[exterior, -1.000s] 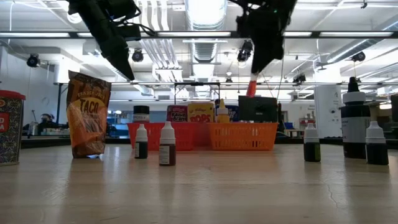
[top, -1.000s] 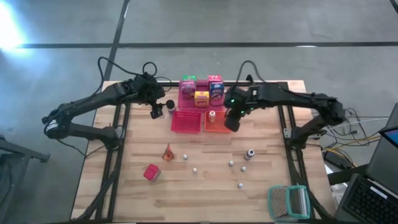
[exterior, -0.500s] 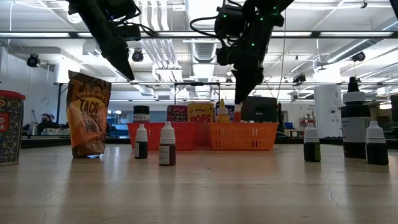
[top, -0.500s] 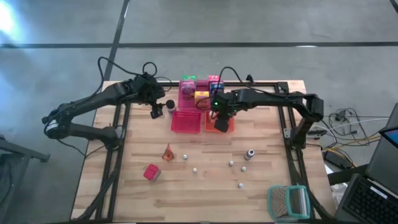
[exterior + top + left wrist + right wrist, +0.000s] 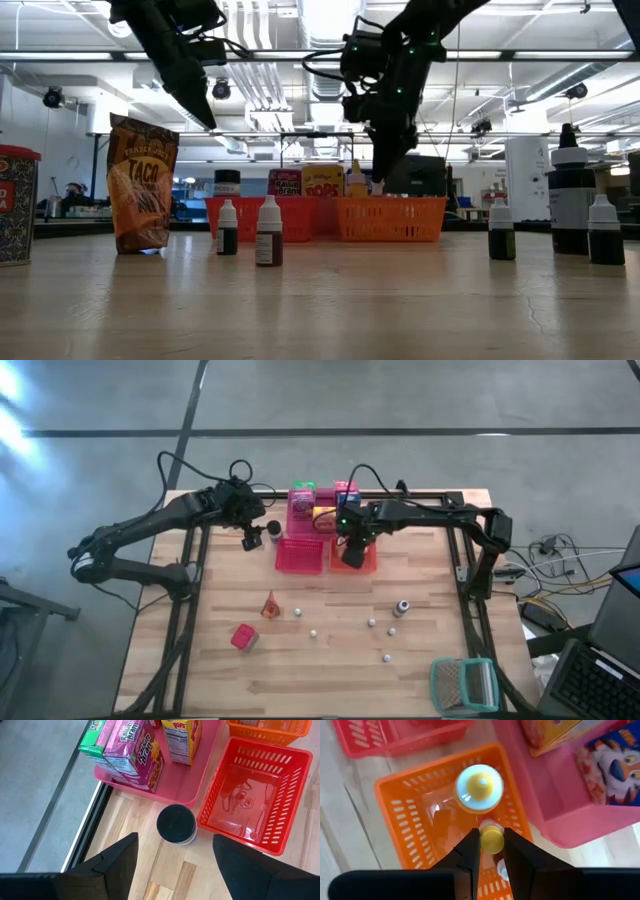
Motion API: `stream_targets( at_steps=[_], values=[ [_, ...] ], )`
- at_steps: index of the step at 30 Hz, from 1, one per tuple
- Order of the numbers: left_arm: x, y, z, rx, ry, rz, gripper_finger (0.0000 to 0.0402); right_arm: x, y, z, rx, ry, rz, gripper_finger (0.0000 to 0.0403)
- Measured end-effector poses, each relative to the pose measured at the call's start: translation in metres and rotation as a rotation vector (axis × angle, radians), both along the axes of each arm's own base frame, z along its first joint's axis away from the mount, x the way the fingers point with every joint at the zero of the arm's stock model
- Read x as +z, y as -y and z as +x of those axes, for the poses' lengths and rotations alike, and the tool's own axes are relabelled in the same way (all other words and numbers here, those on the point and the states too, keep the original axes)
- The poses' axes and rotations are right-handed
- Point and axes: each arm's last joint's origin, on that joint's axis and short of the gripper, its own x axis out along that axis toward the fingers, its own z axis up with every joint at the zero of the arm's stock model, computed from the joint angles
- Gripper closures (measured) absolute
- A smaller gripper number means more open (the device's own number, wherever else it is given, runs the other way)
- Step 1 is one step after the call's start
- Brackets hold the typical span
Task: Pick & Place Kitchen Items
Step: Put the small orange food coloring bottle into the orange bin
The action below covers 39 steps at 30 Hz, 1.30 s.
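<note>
The right pincer (image 5: 492, 851), clamped on a small yellow-capped bottle (image 5: 491, 838), hangs over the orange basket (image 5: 400, 822) at the worktop's twelve o'clock, so I judge it must lower and release, while the left pincer (image 5: 172, 851) waits wide above a dark-lidded jar (image 5: 176, 824).

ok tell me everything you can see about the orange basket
The orange basket is a small rectangular tray that looks like moulded plastic, with slotted walls and a glossy floor. It sits flat on the wooden table, beside the red basket and against the pink tray. A small bottle with a white and yellow top stands upright inside. The right gripper hangs over the basket, shut on a small yellow-capped bottle.
</note>
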Motion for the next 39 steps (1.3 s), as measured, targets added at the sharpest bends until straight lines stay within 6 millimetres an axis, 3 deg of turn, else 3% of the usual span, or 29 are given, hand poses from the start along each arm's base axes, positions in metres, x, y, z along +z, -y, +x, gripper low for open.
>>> stream_targets(
  at_steps=[19, 39],
  values=[
    [0.0, 0.0, 0.0, 0.0, 0.0, 0.0, 0.014, -0.022, 0.002, -0.006, -0.024, -0.005, 0.017, 0.0339],
    [0.0, 0.0, 0.0, 0.0, 0.0, 0.0, 0.014, -0.025, 0.005, -0.006, -0.031, 0.018, 0.01, 0.0339]
  ],
)
